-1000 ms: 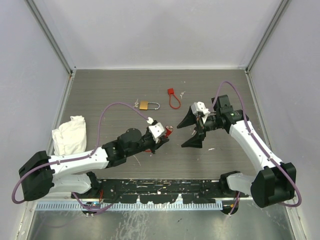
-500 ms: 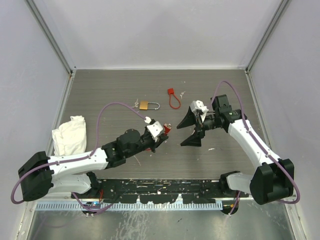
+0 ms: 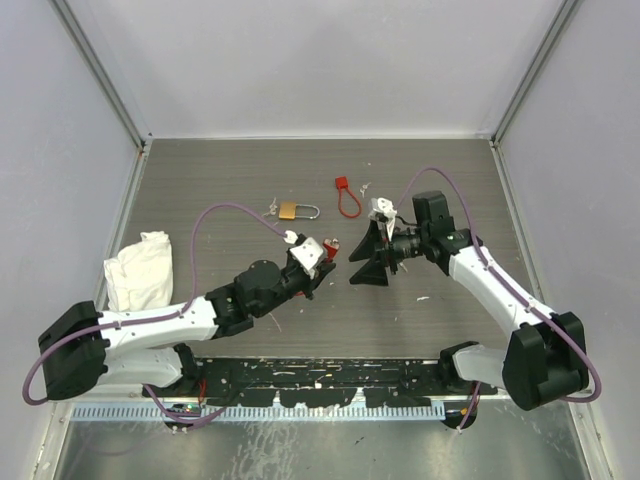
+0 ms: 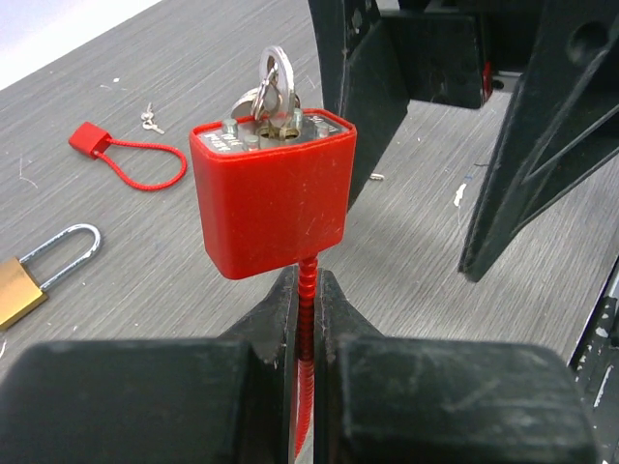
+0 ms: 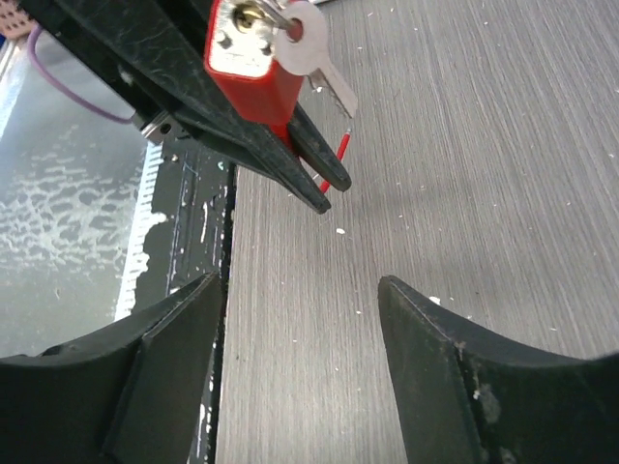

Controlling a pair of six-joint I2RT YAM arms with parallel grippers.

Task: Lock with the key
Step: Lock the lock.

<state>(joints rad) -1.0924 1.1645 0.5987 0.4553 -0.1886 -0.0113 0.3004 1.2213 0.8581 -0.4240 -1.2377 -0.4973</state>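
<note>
Key [image 4: 276, 82] lodged in keyhole of red padlock [image 4: 271, 198], cable pinched by left gripper [image 4: 308, 290]; right gripper [image 5: 298, 285] agape just right.

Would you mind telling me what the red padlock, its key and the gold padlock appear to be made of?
The red padlock looks plastic-cased: smooth matte red, rounded moulded edges. The key is bare metal, silvery with a dull shine. The gold padlock is probably brass, given its warm yellow body; its shackle looks like polished steel.
</note>
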